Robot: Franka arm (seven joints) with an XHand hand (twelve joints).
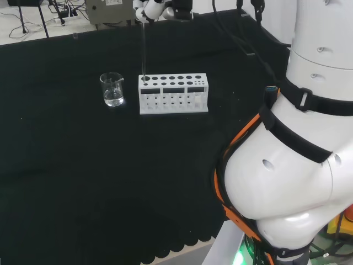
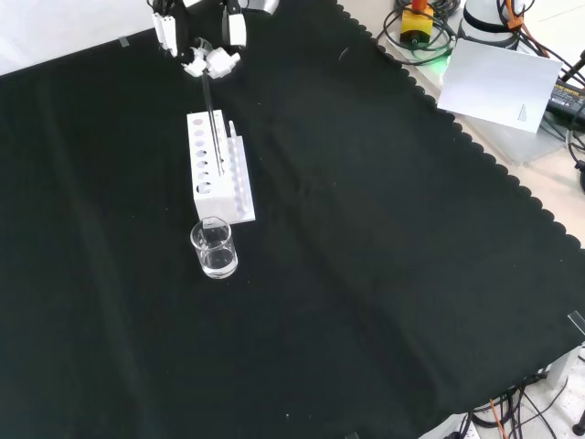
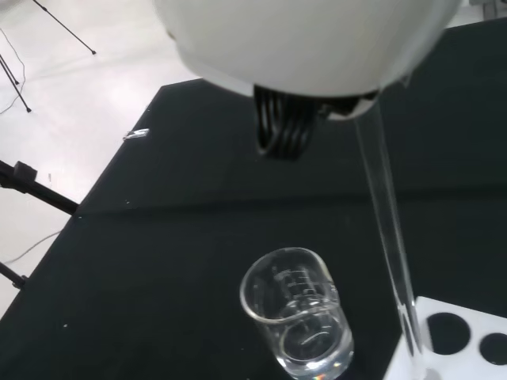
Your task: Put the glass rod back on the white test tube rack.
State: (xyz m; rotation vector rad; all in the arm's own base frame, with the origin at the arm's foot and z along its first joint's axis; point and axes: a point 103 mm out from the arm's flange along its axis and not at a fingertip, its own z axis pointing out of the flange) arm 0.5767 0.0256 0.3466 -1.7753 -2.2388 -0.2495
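Observation:
The white test tube rack [image 1: 173,93] stands on the black cloth, with a row of round holes along its top. A thin clear glass rod [image 1: 143,49] stands nearly upright, its lower end over the rack's left end in the head view. The hand [image 1: 151,10] is above the rack, its fingers pinched on the rod's top. From the front, the hand [image 2: 206,57] hangs over the rack [image 2: 219,167] and the rod [image 2: 212,119] slants down over it. At the wrist, the rod [image 3: 388,229] runs from the hand [image 3: 309,39] to the rack's corner [image 3: 459,336].
A small glass beaker [image 1: 112,89] with a little clear liquid stands just left of the rack in the head view, close to the rod. It appears nearer the camera than the rack in the front view [image 2: 214,248] and beside the rod at the wrist [image 3: 299,317].

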